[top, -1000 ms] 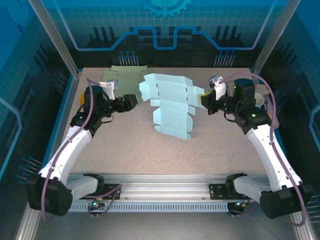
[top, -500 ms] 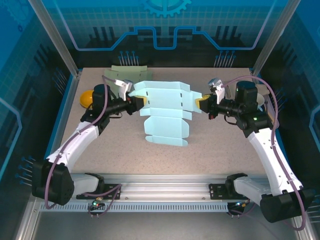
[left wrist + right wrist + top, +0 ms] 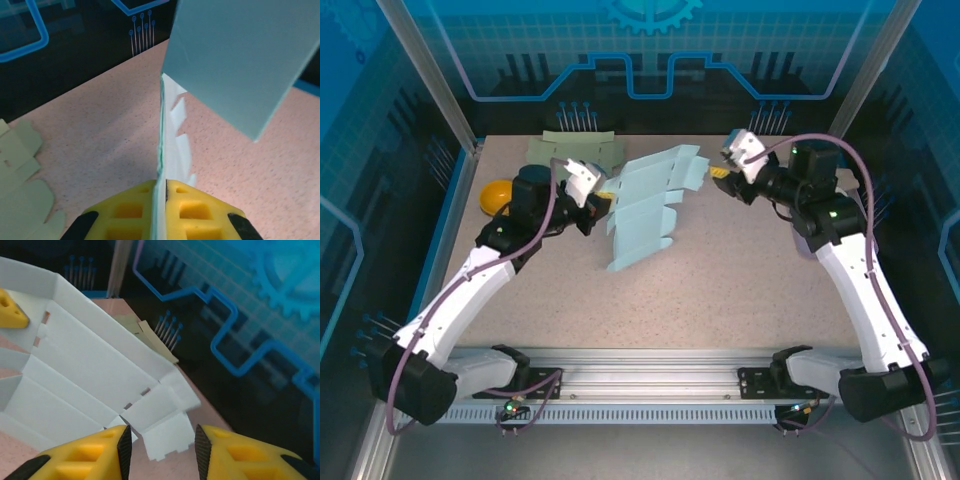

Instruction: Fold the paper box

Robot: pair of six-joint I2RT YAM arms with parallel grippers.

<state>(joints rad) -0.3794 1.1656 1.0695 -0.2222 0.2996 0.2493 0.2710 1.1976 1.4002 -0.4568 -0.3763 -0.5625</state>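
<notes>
Speckled beige tabletop [image 3: 750,290] under blue-lit panels, and over its middle the pale blue paper box [image 3: 642,205], a flat die-cut blank, stands tilted on edge. The left claw [image 3: 161,189] is pinched tight on its left margin. The right claw [image 3: 162,439] gapes, an end flap beyond its fingertips, ungripped. It looks featherlight, floppy at the creases and easily crumpled. I'd grip a broad panel beside a score line, not a flap.

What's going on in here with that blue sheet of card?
Two robot arms are folding a flat light-blue paper box. The left gripper is clamped shut on one edge, holding the sheet tilted up. The right gripper is open at the opposite flap, not gripping it. A green box blank lies at the back of the table.
</notes>
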